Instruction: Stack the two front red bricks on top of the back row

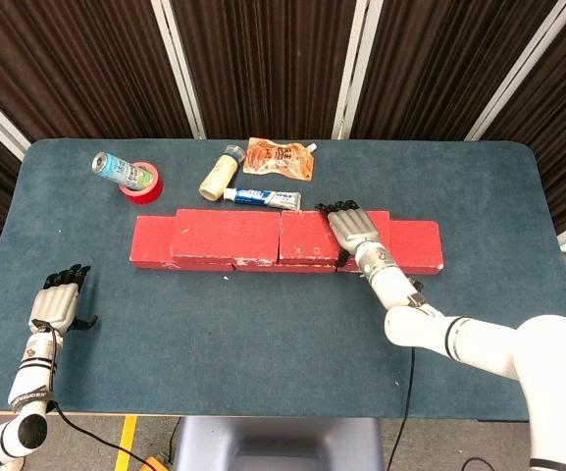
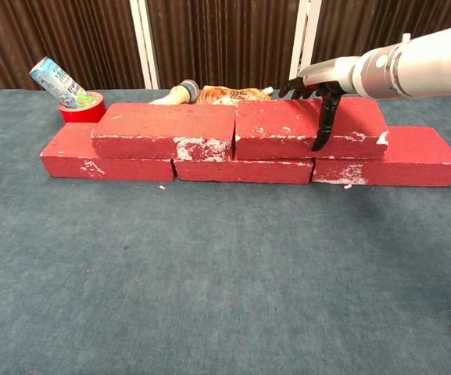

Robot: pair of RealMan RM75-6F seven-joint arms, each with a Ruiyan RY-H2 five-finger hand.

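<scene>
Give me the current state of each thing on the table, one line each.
Upper left brick: stacked on the bottom row.
Upper right brick: stacked, right hand resting on it.
Left hand: holding nothing, away from the bricks.
Can: tilted on the red tape roll.
Toothpaste tube: lying flat.

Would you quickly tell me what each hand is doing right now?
Left hand: open, holding nothing, resting low near the table's front left edge.
Right hand: draped over the upper right brick; whether it grips cannot be told.
</scene>
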